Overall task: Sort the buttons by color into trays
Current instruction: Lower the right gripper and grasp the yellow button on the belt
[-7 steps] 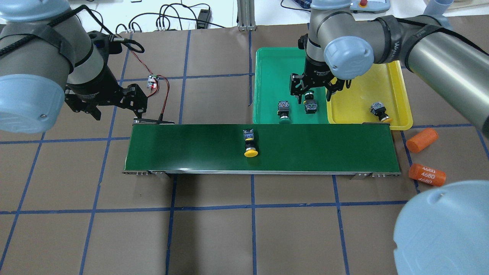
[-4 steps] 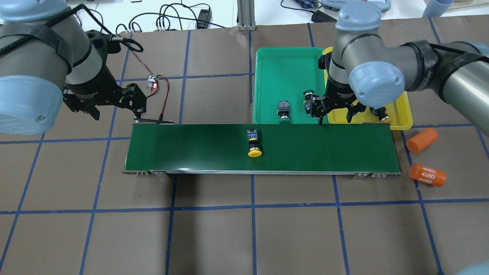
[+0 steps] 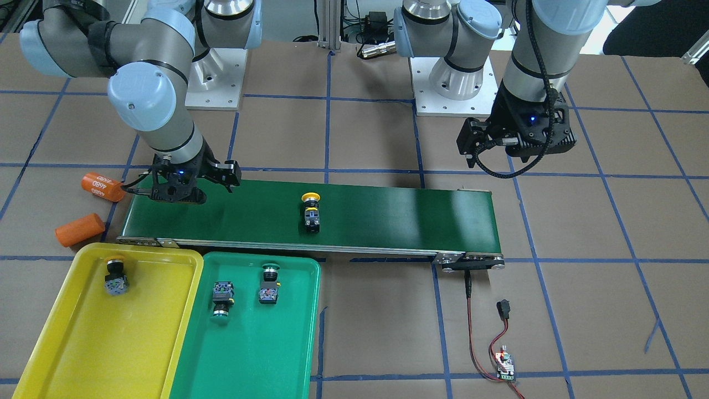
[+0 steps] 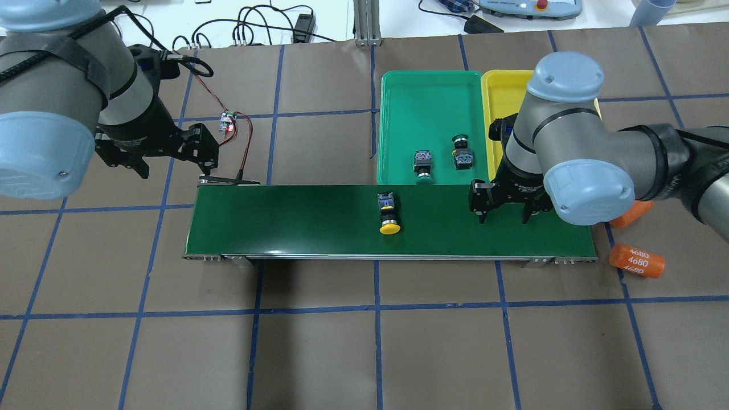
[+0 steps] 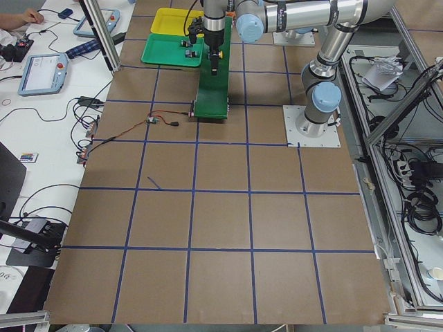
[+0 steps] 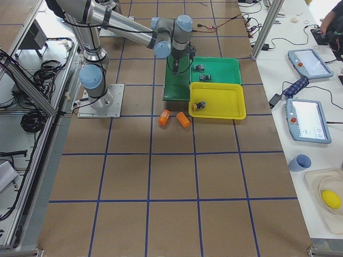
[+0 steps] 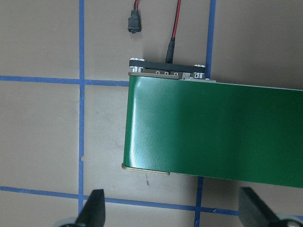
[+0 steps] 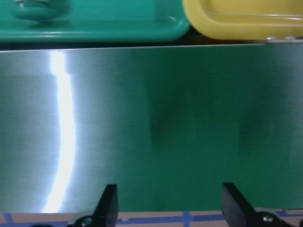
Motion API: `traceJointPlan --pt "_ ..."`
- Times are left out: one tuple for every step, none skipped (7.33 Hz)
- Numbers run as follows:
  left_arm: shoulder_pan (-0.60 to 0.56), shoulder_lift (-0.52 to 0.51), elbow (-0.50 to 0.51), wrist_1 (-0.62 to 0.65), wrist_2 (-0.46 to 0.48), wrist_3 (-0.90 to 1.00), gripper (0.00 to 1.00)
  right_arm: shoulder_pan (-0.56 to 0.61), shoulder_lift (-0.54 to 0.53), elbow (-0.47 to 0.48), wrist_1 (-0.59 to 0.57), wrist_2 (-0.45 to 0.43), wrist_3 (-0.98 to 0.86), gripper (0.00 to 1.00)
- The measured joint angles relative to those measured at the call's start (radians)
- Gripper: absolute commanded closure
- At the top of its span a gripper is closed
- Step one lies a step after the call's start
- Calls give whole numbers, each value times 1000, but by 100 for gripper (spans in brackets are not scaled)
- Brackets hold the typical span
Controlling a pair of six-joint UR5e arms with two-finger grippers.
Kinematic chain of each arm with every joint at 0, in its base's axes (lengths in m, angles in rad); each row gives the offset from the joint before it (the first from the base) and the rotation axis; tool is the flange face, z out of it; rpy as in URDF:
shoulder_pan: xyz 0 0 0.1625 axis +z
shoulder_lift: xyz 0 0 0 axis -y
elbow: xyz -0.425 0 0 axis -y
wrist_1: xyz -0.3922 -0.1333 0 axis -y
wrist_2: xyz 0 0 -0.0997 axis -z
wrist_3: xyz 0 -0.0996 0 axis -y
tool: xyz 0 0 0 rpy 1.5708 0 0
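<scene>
A yellow button (image 4: 389, 215) lies on its side on the dark-green conveyor belt (image 4: 285, 219), near its middle; it also shows in the front-facing view (image 3: 311, 210). Two green buttons (image 4: 422, 165) (image 4: 462, 155) lie in the green tray (image 4: 421, 102). Another yellow button (image 3: 115, 277) lies in the yellow tray (image 3: 111, 343); my right arm hides it in the overhead view. My right gripper (image 4: 504, 216) is open and empty over the belt's right end, right of the yellow button. My left gripper (image 4: 173, 168) is open and empty above the belt's left end.
Two orange cylinders (image 4: 637, 260) (image 3: 80, 229) lie on the table beyond the belt's right end, one marked 4680. A small circuit board (image 4: 228, 121) with red and black wires lies behind the belt's left end. The trays sit against the belt's far edge.
My right gripper has moved from over the green tray to over the belt's right end. The yellow button on the belt has shifted slightly to the right. The left arm has not moved.
</scene>
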Motion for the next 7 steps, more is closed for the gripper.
traceJointPlan --pt "0 1 -2 8 -1 -1 0 47 6 -6 -25 36 71 14" --pt "0 1 -3 11 -2 -1 0 99 19 -10 -60 52 139 13" --pt "1 -1 -4 14 -3 -2 0 148 37 -11 -103 58 193 13" --pt "1 -3 -4 16 -3 -2 0 183 55 -12 -134 59 220 13" --pt "1 -2 -4 16 -2 -2 0 199 68 -13 -153 59 230 13" --pt "1 -4 -3 16 -1 -2 0 206 76 -13 -163 60 234 11" --pt "1 -7 -3 16 -2 -1 0 208 87 -13 -179 63 235 10"
